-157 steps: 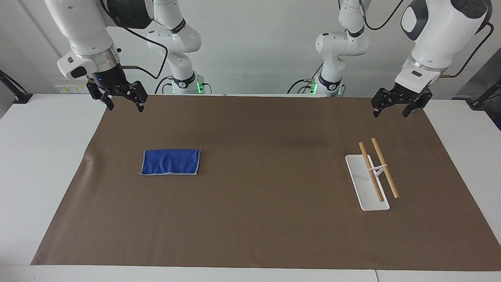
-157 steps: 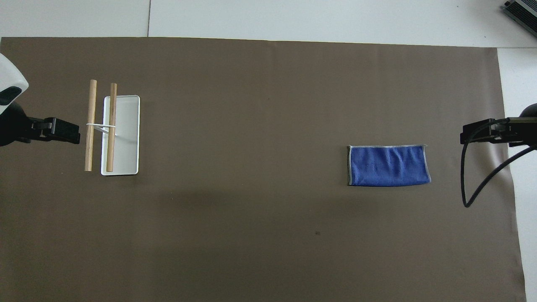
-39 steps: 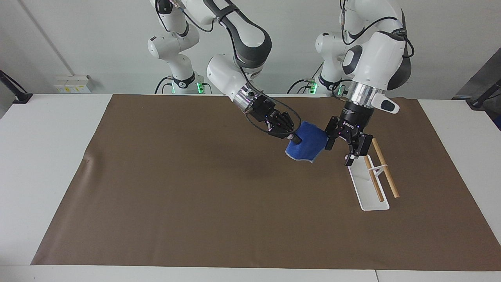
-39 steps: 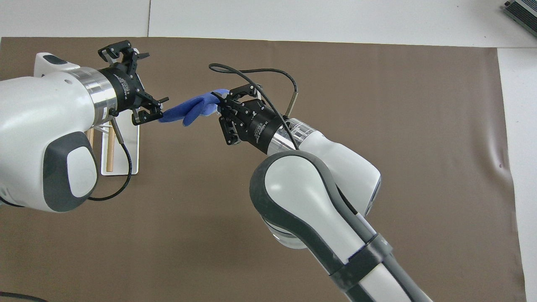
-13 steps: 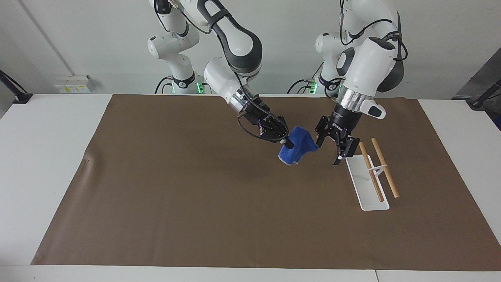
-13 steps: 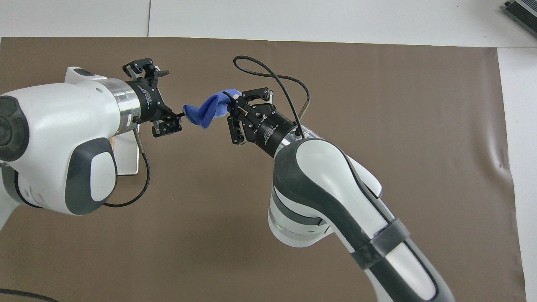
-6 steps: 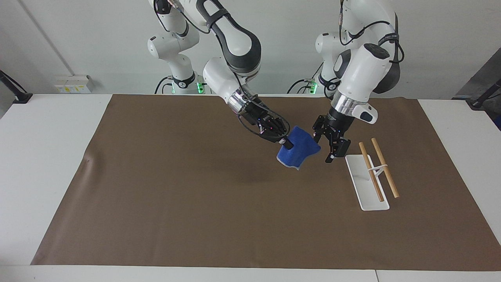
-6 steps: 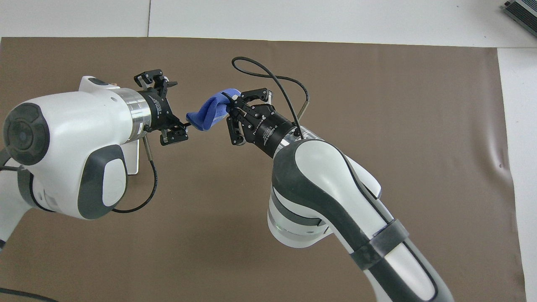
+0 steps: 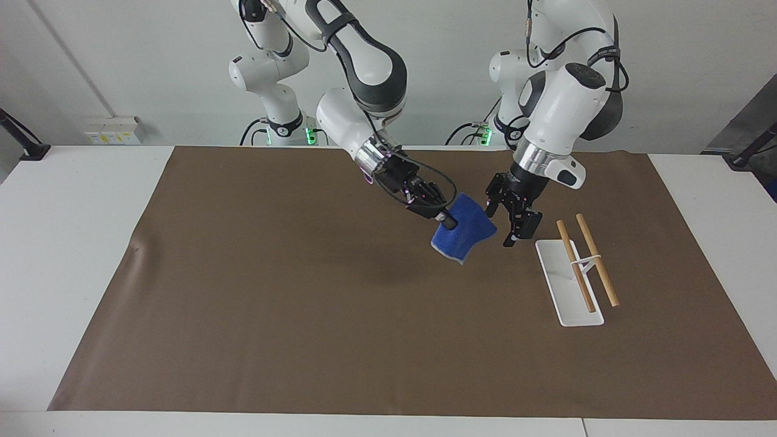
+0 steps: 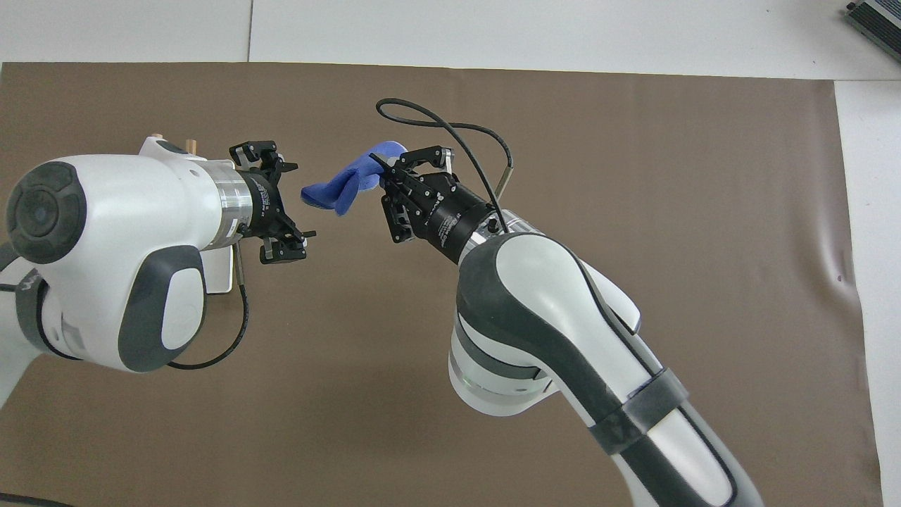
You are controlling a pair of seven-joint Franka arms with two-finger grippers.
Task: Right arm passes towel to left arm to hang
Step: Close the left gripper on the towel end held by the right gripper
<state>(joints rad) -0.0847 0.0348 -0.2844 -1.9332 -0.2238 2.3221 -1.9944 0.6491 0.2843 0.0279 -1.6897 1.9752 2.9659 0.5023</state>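
Towel (image 9: pixel 462 233) held aloft, pinched by right gripper (image 9: pixel 447 221), presented for handover; left gripper (image 9: pixel 508 220) spread wide beside it, ungripped; rack (image 9: pixel 576 273) nearby.

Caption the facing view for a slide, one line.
Right claw holds the blue towel over the mat; open left claw alongside, not gripping.

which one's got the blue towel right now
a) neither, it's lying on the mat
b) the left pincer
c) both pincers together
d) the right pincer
d: the right pincer is shut on one end of the towel, which hangs clear above the brown mat, while the left pincer stands open beside the cloth's free end without gripping it.
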